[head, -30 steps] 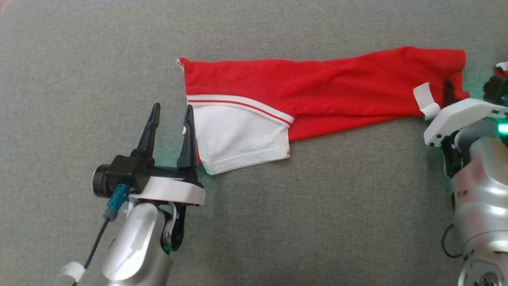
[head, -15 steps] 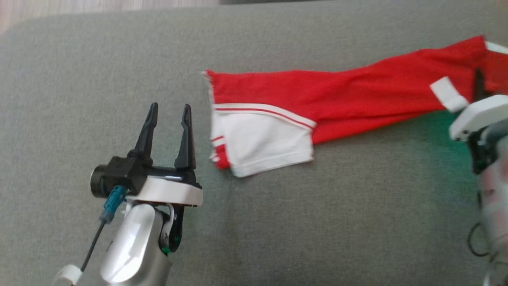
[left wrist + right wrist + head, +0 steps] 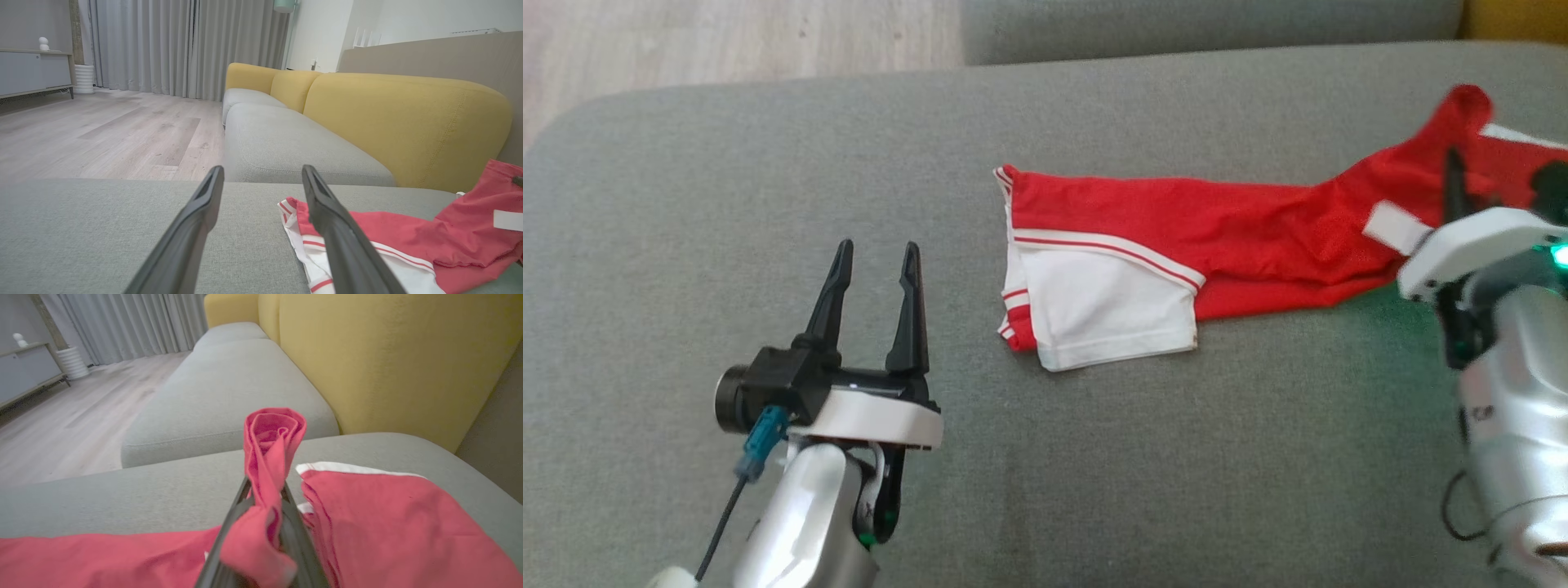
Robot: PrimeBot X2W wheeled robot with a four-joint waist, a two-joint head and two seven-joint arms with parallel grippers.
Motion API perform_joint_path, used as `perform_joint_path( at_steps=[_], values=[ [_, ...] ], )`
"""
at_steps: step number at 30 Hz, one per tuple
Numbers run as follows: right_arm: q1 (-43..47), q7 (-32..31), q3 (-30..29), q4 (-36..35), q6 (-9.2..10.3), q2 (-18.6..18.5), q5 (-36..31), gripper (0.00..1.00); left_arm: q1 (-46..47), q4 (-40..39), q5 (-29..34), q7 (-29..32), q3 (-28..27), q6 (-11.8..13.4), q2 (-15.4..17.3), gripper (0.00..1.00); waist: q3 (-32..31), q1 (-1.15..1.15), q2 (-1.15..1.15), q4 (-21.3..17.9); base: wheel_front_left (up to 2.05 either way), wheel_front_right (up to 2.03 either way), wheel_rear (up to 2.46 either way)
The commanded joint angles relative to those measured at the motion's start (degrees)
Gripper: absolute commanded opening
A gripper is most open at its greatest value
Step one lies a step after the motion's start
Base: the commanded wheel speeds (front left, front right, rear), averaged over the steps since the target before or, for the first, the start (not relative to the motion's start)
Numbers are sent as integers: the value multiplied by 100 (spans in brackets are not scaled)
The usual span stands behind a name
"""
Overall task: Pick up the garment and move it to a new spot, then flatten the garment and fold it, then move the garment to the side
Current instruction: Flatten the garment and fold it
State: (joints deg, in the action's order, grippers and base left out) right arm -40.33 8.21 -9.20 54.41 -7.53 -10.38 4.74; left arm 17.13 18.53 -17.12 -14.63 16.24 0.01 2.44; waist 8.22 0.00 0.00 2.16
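Raises the right end of the red-and-white garment (image 3: 1176, 237), its left end no longer just beside the left end effector (image 3: 878, 247) as a second ago, now well apart from it. Tilts the head camera up as well, bringing wooden floor (image 3: 727, 49) into the upper left.

Pinches the garment's right-hand end, bunched into a roll, between the closed fingers of the right end effector (image 3: 264, 488) at the right edge of the head view. Lifts that end off the grey sofa cushion (image 3: 768, 204), in front of the yellow backrest (image 3: 388, 355). Leaves the other end, a white panel with red stripes, doubled over at centre frame, and the middle trailing along the cushion.

Holds the left end effector spread wide and empty at lower left, over bare cushion.

Appears to be in the folding step: garment already folded into a strip, its right end raised but not yet folded over. Still to come, judging from this: finishing the fold, then moving aside.
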Motion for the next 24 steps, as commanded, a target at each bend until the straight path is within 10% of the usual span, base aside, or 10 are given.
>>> perform_joint_path(
  at_steps=[1,24],
  values=[
    [-50,-6,233,-283,4,106,81,0,62,-158,13,-37,-191,20,44,100,-111,0,0,69,0,0,0],
    [506,-264,3330,-1127,4,748,2135,0,-184,-155,18,-37,-218,-32,44,100,-308,0,0,895,0,0,0]
  ],
)
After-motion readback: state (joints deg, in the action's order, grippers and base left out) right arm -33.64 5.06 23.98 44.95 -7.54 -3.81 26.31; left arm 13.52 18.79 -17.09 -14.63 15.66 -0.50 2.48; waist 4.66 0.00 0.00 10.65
